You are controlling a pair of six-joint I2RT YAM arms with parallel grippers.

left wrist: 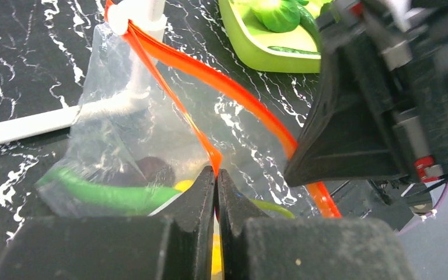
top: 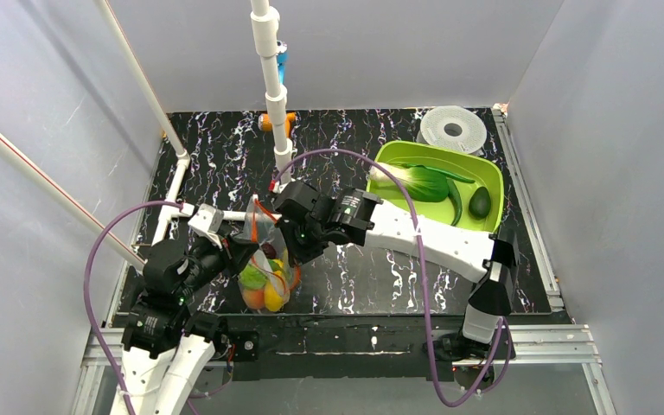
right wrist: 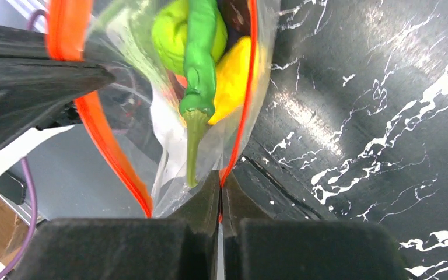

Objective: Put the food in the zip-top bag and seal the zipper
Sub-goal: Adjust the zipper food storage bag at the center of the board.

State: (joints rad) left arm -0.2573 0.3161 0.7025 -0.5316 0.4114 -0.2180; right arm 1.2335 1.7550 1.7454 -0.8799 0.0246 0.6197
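- Red-orange was what my left wrist camera saw of the zipper (left wrist: pixel 233 93): it lay parted into two strips, so the mouth of the bag (left wrist: pixel 111 116) gaped open.
- My left gripper (left wrist: pixel 216 175) had its jaws pressed together on one strip, pinching that lip of the bag.
- My right gripper (right wrist: pixel 220 182) was likewise closed, nipping the opposite lip, and the bag hung between the two of us.
- The bag was well apart from the tray (top: pixel 398 151), on the side towards my left arm and nearer my bases.
- The far ends of both strips met at a white pipe (left wrist: pixel 137 17); I could not tell whether the bag was hooked there.
- Inside the bag I saw a green pod (right wrist: pixel 201 52), a yellow piece (right wrist: pixel 236 76), a light green ball (right wrist: pixel 172 29) and a plum (left wrist: pixel 151 170).
- In the tray lay an avocado (top: pixel 480 201), a leafy green (top: pixel 419 183) and another pod (top: pixel 454 203).
- I judged the filling step only partly done, with sealing not begun.
- As I saw it, the next move called for my right gripper, the nearer to the tray, to release its lip and grip the bag afresh while my left held the mouth up.
- Once all was in, the two strips would need bringing flush and pressing along their whole length.
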